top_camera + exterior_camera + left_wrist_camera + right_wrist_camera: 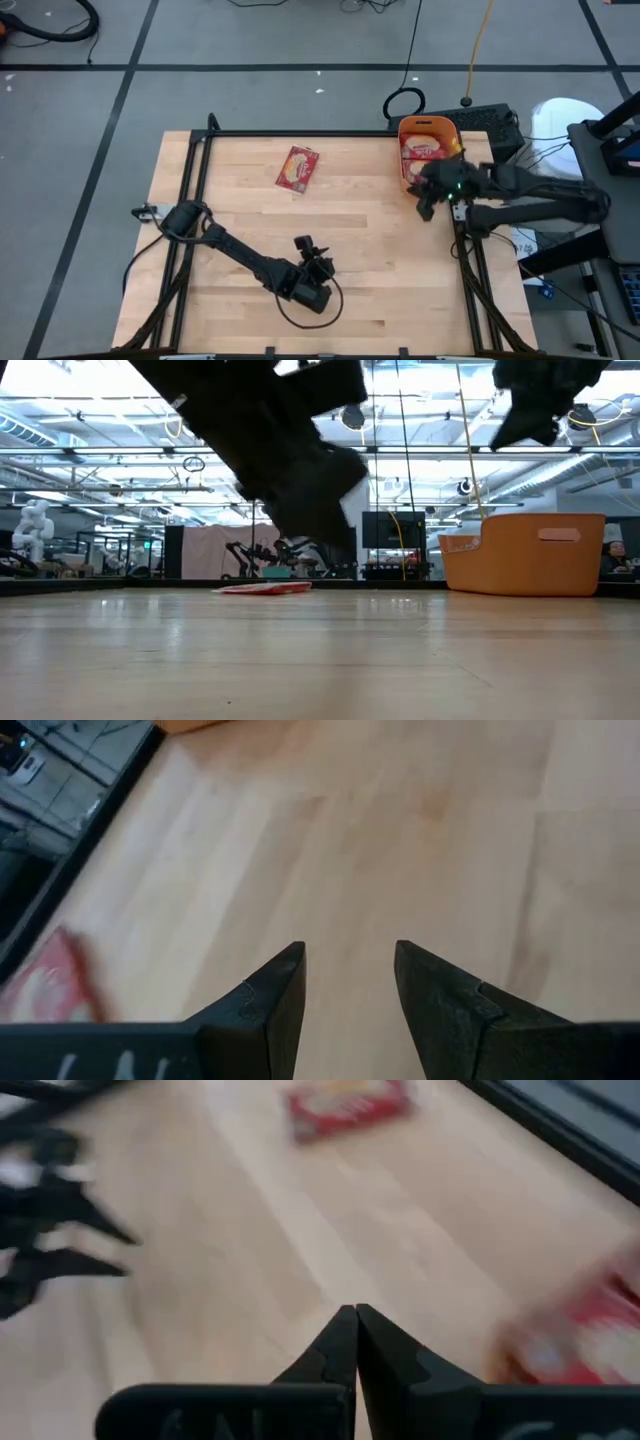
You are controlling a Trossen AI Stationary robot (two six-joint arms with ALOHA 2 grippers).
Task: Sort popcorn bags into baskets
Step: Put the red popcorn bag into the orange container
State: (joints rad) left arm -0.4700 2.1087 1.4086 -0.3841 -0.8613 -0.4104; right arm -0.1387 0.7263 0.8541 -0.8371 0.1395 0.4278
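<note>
One red popcorn bag (297, 168) with a cream oval lies flat on the far middle of the table; it also shows in the low view (265, 588) and both wrist views (50, 985) (345, 1105). The orange bin (428, 150) (525, 555) stands at the far right edge with red packets (424, 148) inside. My right gripper (427, 208) (355, 1318) is shut and empty, raised above the table just near-left of the bin. My left gripper (318, 255) (350, 960) is open and empty over the near middle of the table.
A black frame rail (300, 134) runs along the table's far edge and both sides. A blurred red packet (590, 1330) shows beside the right gripper's fingers. A keyboard (490, 120) and cables lie beyond the bin. Bare wood (360, 215) lies between the two grippers.
</note>
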